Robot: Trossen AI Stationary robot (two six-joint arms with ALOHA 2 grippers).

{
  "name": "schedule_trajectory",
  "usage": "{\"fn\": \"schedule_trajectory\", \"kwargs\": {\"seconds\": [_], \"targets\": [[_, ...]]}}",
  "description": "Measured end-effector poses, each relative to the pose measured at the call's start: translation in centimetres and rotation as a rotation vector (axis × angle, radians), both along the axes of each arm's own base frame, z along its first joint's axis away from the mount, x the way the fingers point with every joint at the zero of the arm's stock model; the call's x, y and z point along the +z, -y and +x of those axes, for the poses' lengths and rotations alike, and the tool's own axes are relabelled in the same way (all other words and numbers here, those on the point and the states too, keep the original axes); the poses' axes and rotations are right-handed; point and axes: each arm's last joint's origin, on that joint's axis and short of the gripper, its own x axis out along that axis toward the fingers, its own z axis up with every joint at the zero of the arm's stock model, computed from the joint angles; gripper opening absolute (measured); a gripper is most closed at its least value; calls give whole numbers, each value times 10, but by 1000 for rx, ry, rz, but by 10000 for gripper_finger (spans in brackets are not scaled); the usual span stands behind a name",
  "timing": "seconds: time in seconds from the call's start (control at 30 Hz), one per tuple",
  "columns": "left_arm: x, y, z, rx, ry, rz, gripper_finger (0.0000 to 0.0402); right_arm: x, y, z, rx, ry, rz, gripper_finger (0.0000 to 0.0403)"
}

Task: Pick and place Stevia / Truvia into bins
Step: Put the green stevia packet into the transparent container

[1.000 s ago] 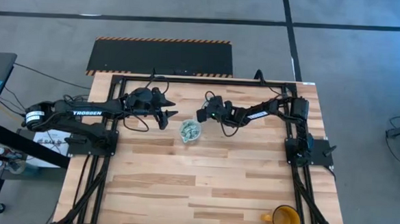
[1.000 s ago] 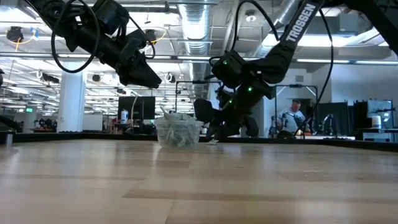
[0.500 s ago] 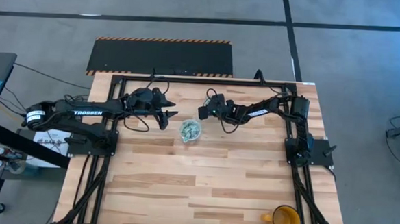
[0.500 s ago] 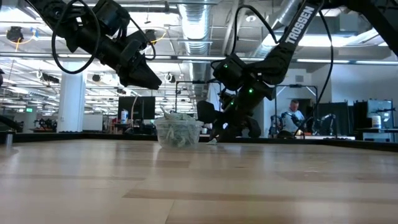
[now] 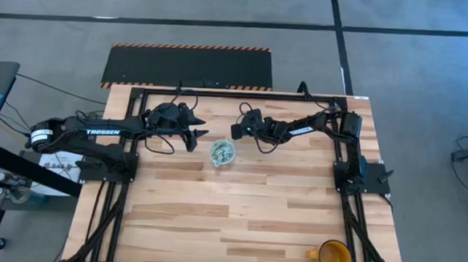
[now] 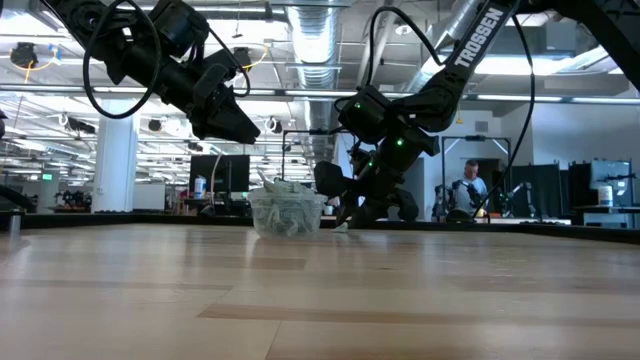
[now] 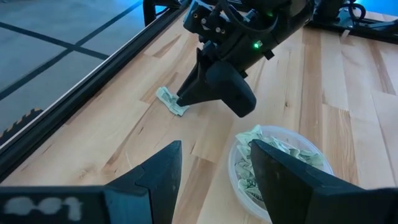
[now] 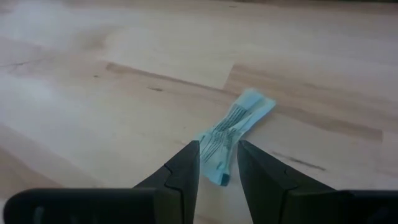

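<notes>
The right gripper [image 8: 217, 163] was lowered to the tabletop [image 5: 238, 211] just beside the clear cup [image 5: 222, 154], its jaws part open at one end of a pale green sachet [image 8: 233, 134] that lay flat on the wood. The cup held a heap of further sachets [image 7: 283, 148]. The left gripper [image 7: 214, 168] hovered above the cup's other side, jaws spread and holding nothing. A yellow mug [image 5: 333, 256] stood well apart, at a near corner.
</notes>
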Motion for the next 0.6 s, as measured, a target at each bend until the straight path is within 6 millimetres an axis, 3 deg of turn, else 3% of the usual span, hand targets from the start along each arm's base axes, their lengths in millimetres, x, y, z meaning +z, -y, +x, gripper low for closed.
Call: {"fn": "schedule_trajectory", "kwargs": {"seconds": [0.6], "targets": [[0,0,0,2,2,-5,183,2,0,2,4,-6,48,103]]}}
